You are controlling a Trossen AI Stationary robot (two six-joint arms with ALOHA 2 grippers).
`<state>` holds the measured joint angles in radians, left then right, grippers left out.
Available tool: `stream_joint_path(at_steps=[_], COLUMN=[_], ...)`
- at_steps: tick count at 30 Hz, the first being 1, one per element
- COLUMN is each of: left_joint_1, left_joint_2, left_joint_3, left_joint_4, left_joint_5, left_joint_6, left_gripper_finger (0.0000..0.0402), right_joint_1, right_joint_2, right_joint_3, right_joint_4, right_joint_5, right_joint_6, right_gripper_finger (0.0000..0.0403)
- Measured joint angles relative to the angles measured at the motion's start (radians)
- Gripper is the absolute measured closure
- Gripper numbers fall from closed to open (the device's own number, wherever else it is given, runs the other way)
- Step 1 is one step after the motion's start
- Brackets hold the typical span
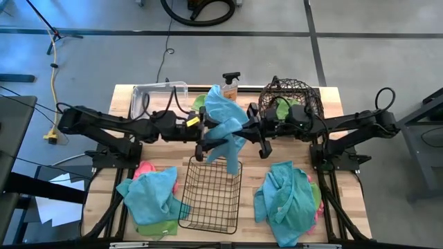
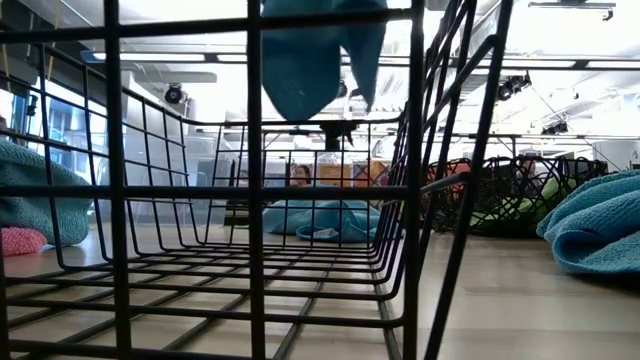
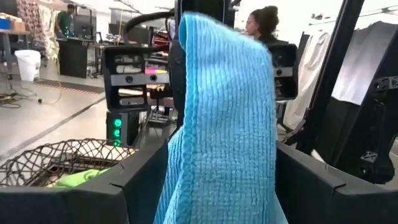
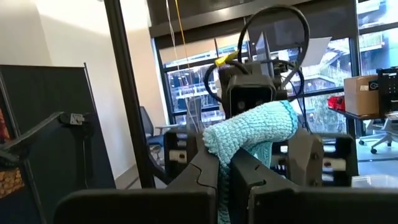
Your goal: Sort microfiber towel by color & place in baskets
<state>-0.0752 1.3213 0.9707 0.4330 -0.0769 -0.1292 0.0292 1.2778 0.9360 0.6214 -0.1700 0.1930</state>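
Towel (image 4: 252, 134) hangs pinched in the closed right gripper (image 4: 231, 163), draped between the left gripper's (image 3: 221, 180) open jaws.

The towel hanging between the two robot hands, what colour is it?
Teal-blue. The towel shows best in the left wrist view.

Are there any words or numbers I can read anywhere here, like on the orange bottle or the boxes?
None can be read.
Orange spray bottle: its label is too small to read.
Cardboard box in the room behind: marks too blurred to read.
Yellow sticker on the left arm's wrist: blurred, no letters can be made out.
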Motion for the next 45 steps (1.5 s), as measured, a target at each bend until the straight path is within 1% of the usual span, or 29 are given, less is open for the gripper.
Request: stream_joint_path(at_steps=[4,10,12,14,15,16,19,20,21,23,26,28,30,34,37,40,42,45], left_joint_1=[0.018,0.019,0.019,0.019,0.019,0.019,0.019,0.024,0.028,0.032,0.037,0.036,0.036,0.036,0.036,0.036,0.036,0.036], left_joint_2=[0.043,0.086,0.091,0.091,0.091,0.091,0.091,0.090,0.087,0.085,0.067,0.045,0.010,-0.082,-0.164,-0.255,-0.324,-0.423], left_joint_3=[0.000,0.000,0.000,0.000,0.000,0.000,0.000,0.000,0.000,0.000,0.000,0.001,0.001,0.001,0.001,-0.005,-0.019,-0.051], left_joint_4=[0.056,0.137,0.141,0.132,0.128,0.128,0.139,0.140,0.136,0.126,0.069,0.030,-0.054,-0.223,-0.342,-0.429,-0.479,-0.509], left_joint_5=[0.050,0.054,0.052,0.041,0.036,0.028,0.020,0.020,0.019,0.013,0.010,0.004,-0.006,-0.066,-0.140,-0.225,-0.296,-0.419], left_joint_6=[-0.031,-0.018,-0.017,0.001,0.013,0.024,0.043,0.045,0.044,0.045,0.036,0.036,0.036,0.057,0.079,0.095,0.106,0.128], left_gripper_finger=[0.0147,0.0148,0.0161,0.0193,0.0218,0.0247,0.0358,0.0378,0.0385,0.0387,0.0398,0.0398,0.0399,0.0400,0.0401,0.0401,0.0401,0.0401], right_joint_1=[0.000,0.000,0.000,0.000,0.000,0.000,0.000,0.000,0.000,-0.001,-0.013,-0.019,-0.025,-0.037,-0.052,-0.066,-0.075,-0.086], right_joint_2=[0.000,0.000,0.000,0.000,0.000,0.000,0.000,0.000,0.000,-0.003,-0.025,-0.051,-0.083,-0.159,-0.214,-0.268,-0.302,-0.343], right_joint_3=[0.000,0.000,0.000,0.000,0.000,0.000,0.000,0.000,0.000,0.000,0.000,0.000,0.000,0.000,0.000,0.000,0.000,0.000], right_joint_4=[0.005,0.004,0.004,0.003,0.004,0.004,0.003,0.003,0.003,-0.004,-0.046,-0.096,-0.161,-0.295,-0.380,-0.454,-0.491,-0.529], right_joint_5=[-0.003,-0.002,-0.002,-0.002,-0.002,-0.002,-0.005,-0.006,-0.006,-0.006,-0.006,-0.007,-0.008,-0.004,0.007,0.050,0.083,0.130], right_joint_6=[0.000,0.000,0.000,0.000,0.000,0.001,0.019,0.026,0.033,0.059,0.105,0.121,0.121,0.112,0.094,0.086,0.067,0.040], right_gripper_finger=[0.0402,0.0402,0.0402,0.0402,0.0402,0.0402,0.0402,0.0402,0.0402,0.0396,0.0364,0.0331,0.0293,0.0219,0.0177,0.0155,0.0152,0.0151])
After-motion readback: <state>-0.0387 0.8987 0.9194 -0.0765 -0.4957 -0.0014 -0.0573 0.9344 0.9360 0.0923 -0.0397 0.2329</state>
